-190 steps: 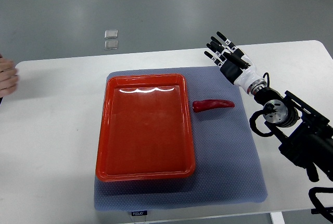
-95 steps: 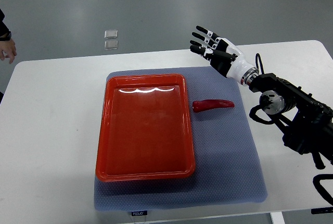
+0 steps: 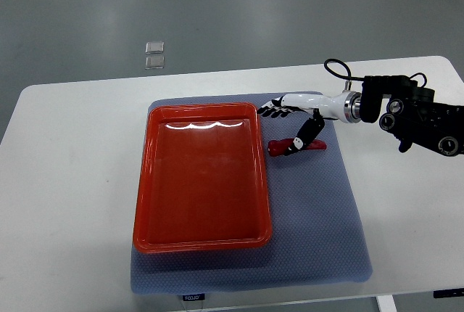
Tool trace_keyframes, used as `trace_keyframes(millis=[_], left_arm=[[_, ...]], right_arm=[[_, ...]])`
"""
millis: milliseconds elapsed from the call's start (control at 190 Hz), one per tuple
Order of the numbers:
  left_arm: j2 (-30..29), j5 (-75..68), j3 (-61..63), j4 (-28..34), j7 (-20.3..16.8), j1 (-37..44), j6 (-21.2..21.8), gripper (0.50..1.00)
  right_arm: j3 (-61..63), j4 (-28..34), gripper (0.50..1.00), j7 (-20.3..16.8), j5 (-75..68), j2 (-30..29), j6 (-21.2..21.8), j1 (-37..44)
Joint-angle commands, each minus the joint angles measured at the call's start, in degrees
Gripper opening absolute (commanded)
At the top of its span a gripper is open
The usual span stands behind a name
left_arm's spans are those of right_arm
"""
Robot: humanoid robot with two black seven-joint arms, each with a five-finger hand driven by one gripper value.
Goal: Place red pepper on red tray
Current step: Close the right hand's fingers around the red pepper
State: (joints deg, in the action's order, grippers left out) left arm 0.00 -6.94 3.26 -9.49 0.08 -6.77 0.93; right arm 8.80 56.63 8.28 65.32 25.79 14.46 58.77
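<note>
1. So: right arm (image 3: 413, 112) enters from the right edge and lies nearly level across the table's (image 3: 72, 181) far right part, black forearm housing leading into a white wrist.
2. Right hand (image 3: 293, 116) is stretched out leftward, low over the mat (image 3: 319, 210), just beyond the tray's (image 3: 203, 239) far right corner.
3. Fingers (image 3: 273, 111) are spread and point left toward that tray corner; dark tips fan apart, none curled.
4. Thumb (image 3: 308, 134) drops down from the palm toward the pepper (image 3: 279, 148), separate from the other fingers.
5. Thumb tip sits over the pepper's middle; cannot tell whether it touches or just hovers above it.
6. Hand is not closed around anything; no pinch visible.
7. Pepper lies flat on the mat, lengthwise left-right, just beside the tray's right rim, near its far end. It is outside the tray, not on it.
8. Pepper's middle is partly hidden by the thumb.
9. Tray is red, rectangular, sitting on the left part of the mat, long side running away from the robot.
10. Mat is grey-blue and lies on the white table.
11. A black cable (image 3: 337, 69) loops up at the wrist joint.
12. Two small clear squares (image 3: 154, 54) sit on the floor beyond the table.
</note>
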Motion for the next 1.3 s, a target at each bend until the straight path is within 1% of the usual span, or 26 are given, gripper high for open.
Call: trace_keyframes(millis=[0,158,221,411,532,574,658,747,847,1005,1084,1095,1100,1105,1111,1116,1121,1126,1132,1147,1153,1195,1237,1242,1253,1295], left_arm=[[0.00,0.00,0.00,0.00,0.01,0.00,-0.14,1.000],[0.00,0.00,0.08,0.00,0.09,0.00,-0.14,1.000],[0.00,0.00,0.17,0.00,0.01,0.00,-0.05,1.000],[0.00,0.00,0.26,0.00,0.01,0.00,-0.05,1.000],[0.00,0.00,0.17,0.00,0.09,0.00,-0.05,1.000],[0.00,0.00,0.17,0.00,0.09,0.00,-0.05,1.000],[0.00,0.00,0.17,0.00,0.09,0.00,-0.05,1.000],[0.00,0.00,0.17,0.00,0.09,0.00,-0.05,1.000],[0.00,0.00,0.17,0.00,0.09,0.00,-0.05,1.000],[0.00,0.00,0.17,0.00,0.09,0.00,-0.05,1.000],[0.00,0.00,0.08,0.00,0.09,0.00,-0.05,1.000],[0.00,0.00,0.08,0.00,0.09,0.00,-0.05,1.000],[0.00,0.00,0.08,0.00,0.09,0.00,-0.05,1.000],[0.00,0.00,0.08,0.00,0.09,0.00,-0.05,1.000],[0.00,0.00,0.08,0.00,0.09,0.00,-0.05,1.000],[0.00,0.00,0.08,0.00,0.09,0.00,-0.05,1.000],[0.00,0.00,0.08,0.00,0.09,0.00,-0.05,1.000],[0.00,0.00,0.08,0.00,0.09,0.00,-0.05,1.000],[0.00,0.00,0.08,0.00,0.09,0.00,-0.05,1.000],[0.00,0.00,0.08,0.00,0.09,0.00,-0.05,1.000],[0.00,0.00,0.08,0.00,0.09,0.00,-0.05,1.000],[0.00,0.00,0.08,0.00,0.09,0.00,-0.05,1.000],[0.00,0.00,0.08,0.00,0.09,0.00,-0.05,1.000],[0.00,0.00,0.08,0.00,0.09,0.00,-0.05,1.000],[0.00,0.00,0.08,0.00,0.09,0.00,-0.05,1.000],[0.00,0.00,0.08,0.00,0.09,0.00,-0.05,1.000]], right_arm=[[-1.07,0.32,0.907,-0.89,2.62,1.37,-2.06,0.12],[-0.98,1.02,0.903,-0.98,2.89,2.16,-2.50,-0.50],[-0.98,1.11,0.901,-0.98,2.80,2.16,-3.47,-0.94],[-0.81,1.20,0.881,-0.89,2.80,1.20,-4.35,-2.70],[-0.89,1.20,0.870,-0.89,2.89,0.23,-6.20,-3.49],[-0.89,1.20,0.860,-0.89,2.97,-0.12,-6.28,-3.75],[-0.98,1.11,0.801,-0.89,3.15,-0.30,-6.99,-4.02],[-0.98,1.11,0.762,-0.89,3.24,-0.39,-7.16,-4.19],[-1.07,1.11,0.746,-0.89,3.32,-0.47,-7.16,-4.37],[-1.07,1.02,0.742,-0.81,4.03,-0.82,-7.16,-4.89],[-1.07,0.85,0.709,-0.81,4.29,-1.18,-7.25,-5.42],[-1.07,0.76,0.695,-0.81,4.38,-1.26,-7.25,-5.42],[-1.07,0.76,0.678,-0.81,4.38,-1.26,-7.25,-5.42],[-1.07,0.76,0.678,-0.81,4.38,-1.26,-7.25,-5.42],[-1.07,0.67,0.662,-0.81,4.47,-1.35,-7.25,-5.42],[-1.07,0.67,0.662,-0.81,4.47,-1.35,-7.25,-5.42],[-1.07,0.67,0.644,-0.81,4.55,-1.35,-7.25,-5.42],[-1.07,0.67,0.643,-0.81,4.56,-1.35,-7.25,-5.42],[-1.07,0.67,0.625,-0.81,4.64,-1.35,-7.25,-5.42],[-1.07,0.67,0.611,-0.81,4.73,-1.44,-7.25,-5.42],[-1.07,0.67,0.595,-0.81,4.82,-1.44,-7.25,-5.33],[-1.16,0.67,0.568,-0.81,5.08,-1.35,-7.25,-5.33],[-1.25,0.67,0.523,-0.81,5.43,-1.18,-7.16,-5.33],[-1.33,0.67,0.509,-0.89,5.52,-1.18,-7.16,-5.25],[-1.42,0.67,0.500,-0.81,5.61,-1.18,-7.16,-5.25],[-1.69,0.67,0.500,-0.81,5.70,-0.74,-7.16,-4.98]])
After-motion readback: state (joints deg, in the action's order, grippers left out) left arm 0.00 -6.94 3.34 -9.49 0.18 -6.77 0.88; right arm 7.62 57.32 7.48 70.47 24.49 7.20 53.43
